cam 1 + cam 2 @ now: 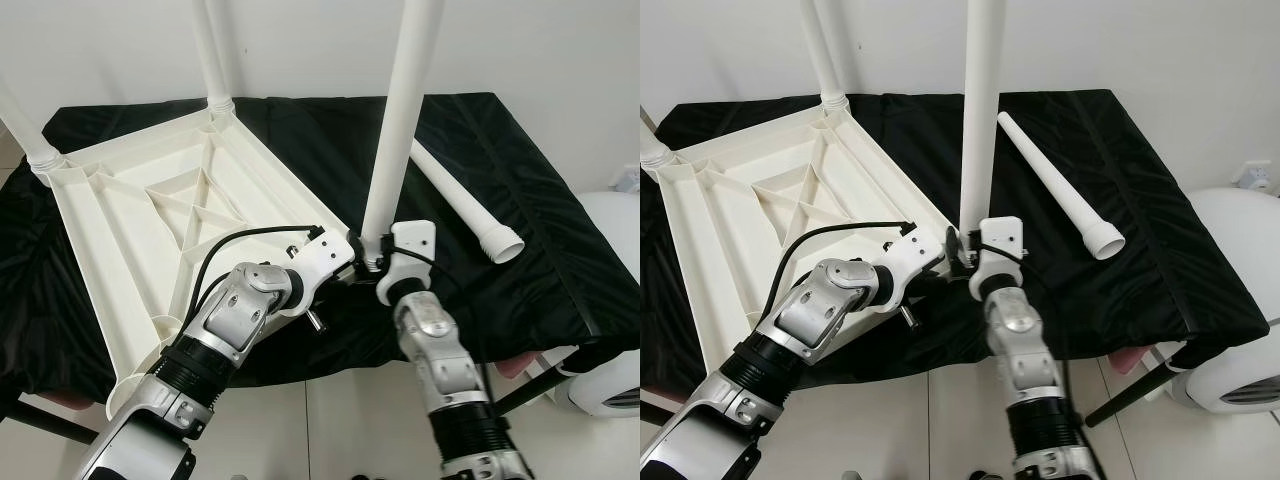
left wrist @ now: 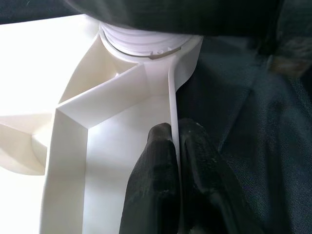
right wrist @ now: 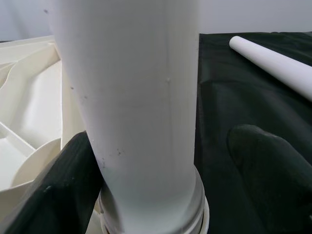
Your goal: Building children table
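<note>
Left gripper (image 2: 174, 141) clamped on the thin side wall of the upturned white tabletop (image 1: 140, 215), at its near right corner. Right gripper (image 3: 161, 161) placed around the upright leg (image 1: 398, 120) at that same corner, one finger (image 3: 53, 190) touching, the other apart, so open. Two more legs standing at the far corners. Fourth leg (image 1: 1055, 185) lying loose to the right on the black cloth (image 1: 520, 180).

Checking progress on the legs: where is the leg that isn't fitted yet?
The loose white leg lies flat on the black cloth, on the robot's right of the upturned tabletop, beyond the right gripper.
</note>
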### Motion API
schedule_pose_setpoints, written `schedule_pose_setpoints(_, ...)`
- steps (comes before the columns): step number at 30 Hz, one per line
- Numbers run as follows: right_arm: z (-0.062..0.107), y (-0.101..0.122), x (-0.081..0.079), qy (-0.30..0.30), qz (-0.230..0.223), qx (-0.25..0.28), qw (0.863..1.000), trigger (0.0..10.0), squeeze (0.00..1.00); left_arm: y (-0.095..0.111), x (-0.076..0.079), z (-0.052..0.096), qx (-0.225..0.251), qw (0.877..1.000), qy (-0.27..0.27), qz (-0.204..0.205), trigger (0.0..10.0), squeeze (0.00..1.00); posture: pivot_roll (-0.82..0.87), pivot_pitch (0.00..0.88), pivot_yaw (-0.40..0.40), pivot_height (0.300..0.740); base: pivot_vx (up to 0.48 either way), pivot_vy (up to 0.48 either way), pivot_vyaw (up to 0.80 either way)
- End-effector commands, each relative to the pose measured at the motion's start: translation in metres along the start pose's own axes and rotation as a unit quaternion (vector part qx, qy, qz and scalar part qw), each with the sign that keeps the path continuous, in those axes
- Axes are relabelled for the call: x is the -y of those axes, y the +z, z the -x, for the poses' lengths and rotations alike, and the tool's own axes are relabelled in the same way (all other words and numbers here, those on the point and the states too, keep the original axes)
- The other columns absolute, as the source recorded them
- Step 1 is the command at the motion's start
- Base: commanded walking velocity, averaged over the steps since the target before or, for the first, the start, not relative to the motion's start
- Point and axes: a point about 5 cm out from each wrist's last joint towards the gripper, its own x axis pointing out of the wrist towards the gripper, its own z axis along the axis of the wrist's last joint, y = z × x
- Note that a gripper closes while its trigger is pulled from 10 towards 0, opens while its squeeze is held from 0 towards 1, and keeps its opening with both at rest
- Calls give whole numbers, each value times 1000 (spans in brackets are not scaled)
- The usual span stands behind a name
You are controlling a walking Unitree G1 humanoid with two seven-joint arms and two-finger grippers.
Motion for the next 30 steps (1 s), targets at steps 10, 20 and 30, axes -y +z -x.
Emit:
schedule_pose_setpoints(10, -8, 5, 43, 159, 25, -7, 987, 10000, 0, -2, 1, 0, -9, 1000, 6, -8, 10000, 0, -97, 152, 39, 740, 0, 0, 0)
schedule_pose_setpoints(20, -25, 9, 54, 295, 30, -31, 955, 10000, 0, -1, 3, 0, -8, 1000, 4, -9, 10000, 0, -89, 137, 46, 740, 0, 0, 0)
schedule_pose_setpoints(30, -34, 9, 56, 338, 45, -59, 938, 10000, 0, 0, 4, -1, -6, 1000, 2, -10, 10000, 0, -87, 125, 47, 740, 0, 0, 0)
